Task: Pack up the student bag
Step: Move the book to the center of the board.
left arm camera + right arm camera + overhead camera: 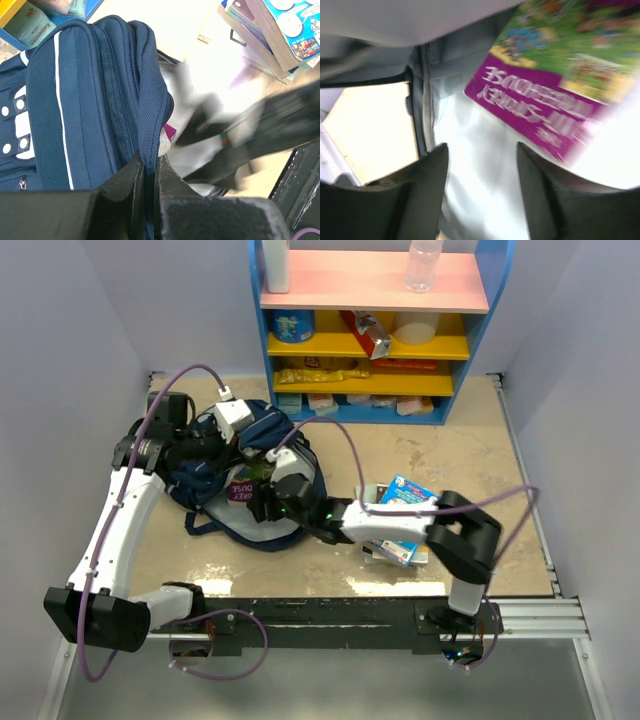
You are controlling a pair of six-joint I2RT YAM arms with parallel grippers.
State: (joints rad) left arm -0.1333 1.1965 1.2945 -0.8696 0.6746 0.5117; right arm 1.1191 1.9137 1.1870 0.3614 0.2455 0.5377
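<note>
The navy blue student bag (262,440) lies at the left middle of the table, its mouth facing right. My left gripper (151,165) is shut on the bag's opening rim (150,107) and holds it up. A purple and green book (555,85) lies inside the bag on its silvery lining (470,165); its purple edge shows at the mouth in the top view (241,490). My right gripper (481,150) is open and empty at the bag's mouth, just below the book. It shows in the top view (275,498).
A stack of books (400,520) lies on the table to the right of the bag, under my right arm. A blue shelf unit (375,320) with boxes and bottles stands at the back. White walls close in both sides.
</note>
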